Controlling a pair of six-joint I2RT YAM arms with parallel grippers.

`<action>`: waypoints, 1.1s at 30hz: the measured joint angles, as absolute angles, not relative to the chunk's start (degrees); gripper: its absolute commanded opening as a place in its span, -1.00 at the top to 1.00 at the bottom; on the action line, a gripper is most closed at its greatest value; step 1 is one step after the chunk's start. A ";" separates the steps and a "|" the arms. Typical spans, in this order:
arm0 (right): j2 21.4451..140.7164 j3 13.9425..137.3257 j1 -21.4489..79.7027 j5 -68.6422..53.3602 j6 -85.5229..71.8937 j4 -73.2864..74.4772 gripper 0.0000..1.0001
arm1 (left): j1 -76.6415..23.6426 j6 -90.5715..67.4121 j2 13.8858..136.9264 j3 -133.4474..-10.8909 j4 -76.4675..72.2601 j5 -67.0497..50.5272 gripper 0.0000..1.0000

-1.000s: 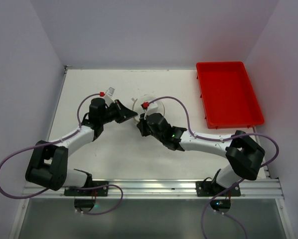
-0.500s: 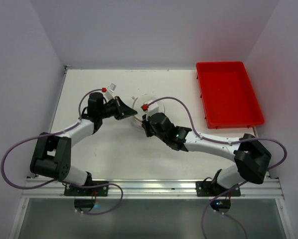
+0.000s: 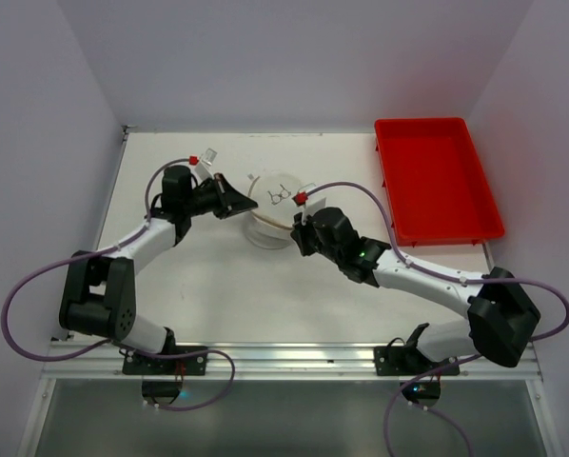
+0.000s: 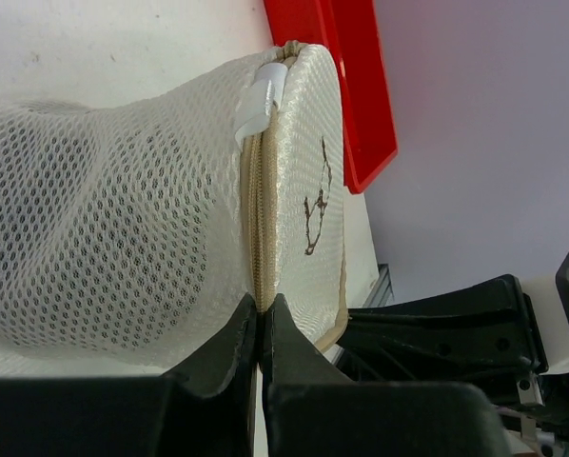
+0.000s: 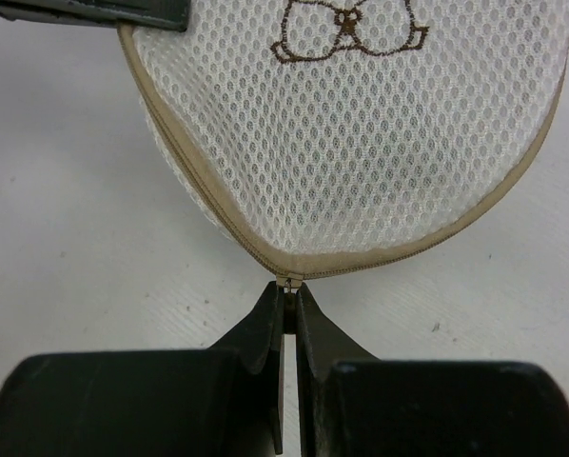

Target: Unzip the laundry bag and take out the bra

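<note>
Two grippers on laundry bag (image 3: 270,211) | left gripper (image 4: 260,309) at bag's left, jaws together on its zipper seam, elbow bent | bra (image 4: 47,181) perhaps the dark shade inside bag | right gripper (image 5: 290,290) at bag's right, clamped on zipper pull (image 5: 286,278), arm stretched out

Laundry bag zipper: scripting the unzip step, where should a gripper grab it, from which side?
Probably the zipper pull on the laundry bag rim, approached side-on from the robot's right: it juts outward, thin enough to pinch, and the right gripper is shut there.
</note>
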State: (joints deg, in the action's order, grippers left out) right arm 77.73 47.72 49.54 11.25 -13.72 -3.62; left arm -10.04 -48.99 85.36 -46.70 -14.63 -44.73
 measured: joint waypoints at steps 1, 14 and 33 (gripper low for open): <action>77.73 47.72 49.54 10.90 -13.74 -3.62 1.00 | -10.04 -48.73 85.41 -47.24 -14.37 -44.73 0.52; 77.87 47.72 49.43 9.39 -19.07 -5.37 1.00 | -9.10 -42.22 76.99 -47.70 -3.18 -33.34 -0.46; 85.25 47.94 53.06 13.17 -26.74 -11.79 1.00 | -9.06 -46.72 61.08 -40.66 8.88 -22.15 -0.99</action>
State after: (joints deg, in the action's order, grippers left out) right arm 85.25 47.94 53.06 13.17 -26.74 -11.79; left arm -9.06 -46.72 61.08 -40.66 8.88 -22.15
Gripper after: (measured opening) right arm 0.034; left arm 0.976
